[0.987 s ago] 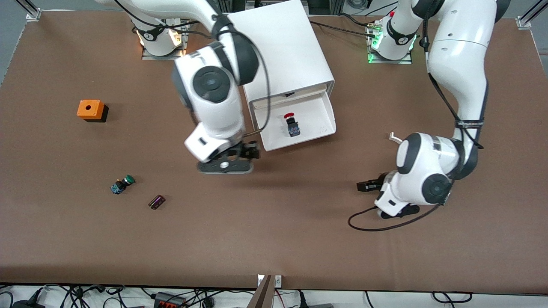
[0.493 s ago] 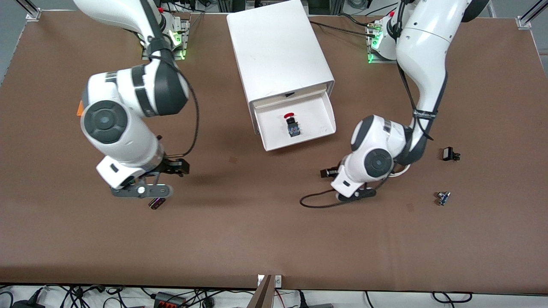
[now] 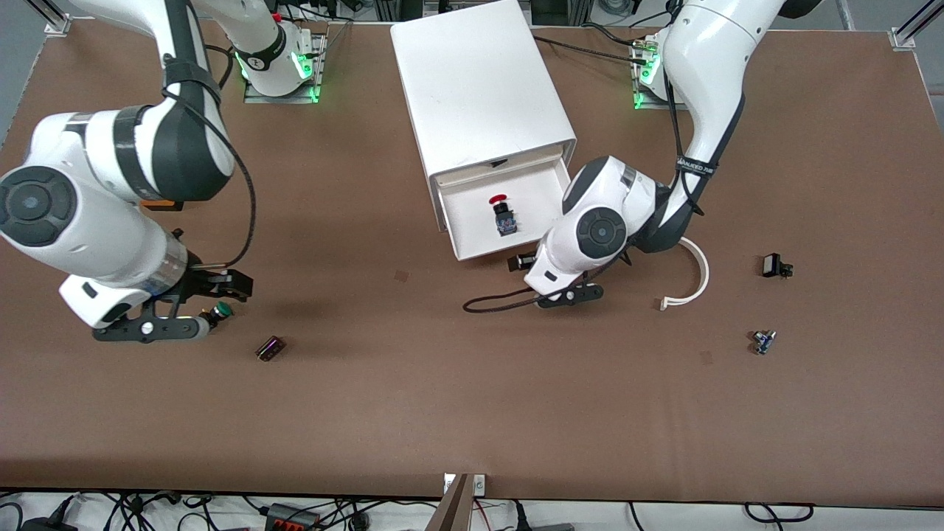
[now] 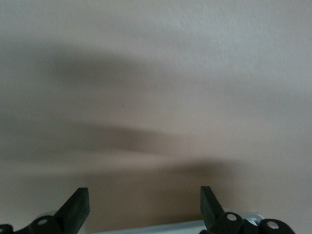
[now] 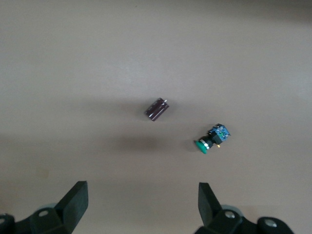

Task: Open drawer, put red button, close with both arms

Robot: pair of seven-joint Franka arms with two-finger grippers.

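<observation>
The white cabinet (image 3: 479,81) stands at the middle of the table's robot side. Its drawer (image 3: 565,198) is pulled open toward the front camera. The red button (image 3: 502,214) lies inside it, red cap toward the cabinet. My left gripper (image 3: 525,261) is open and empty, low by the drawer's front corner at the left arm's end; in the left wrist view (image 4: 144,204) a white edge shows between its fingertips. My right gripper (image 3: 230,285) is open and empty, away from the cabinet, above the green button (image 3: 219,310); the right wrist view (image 5: 141,202) shows bare table between its fingertips.
The green button (image 5: 212,139) and a dark cylinder (image 3: 270,348), also in the right wrist view (image 5: 157,109), lie toward the right arm's end. A white curved piece (image 3: 666,302), a black part (image 3: 773,265) and a small blue part (image 3: 763,341) lie toward the left arm's end.
The right arm has swung away from the drawer toward its own end of the table. The left arm has moved in to the drawer's front corner. The red button has stayed in the drawer.
</observation>
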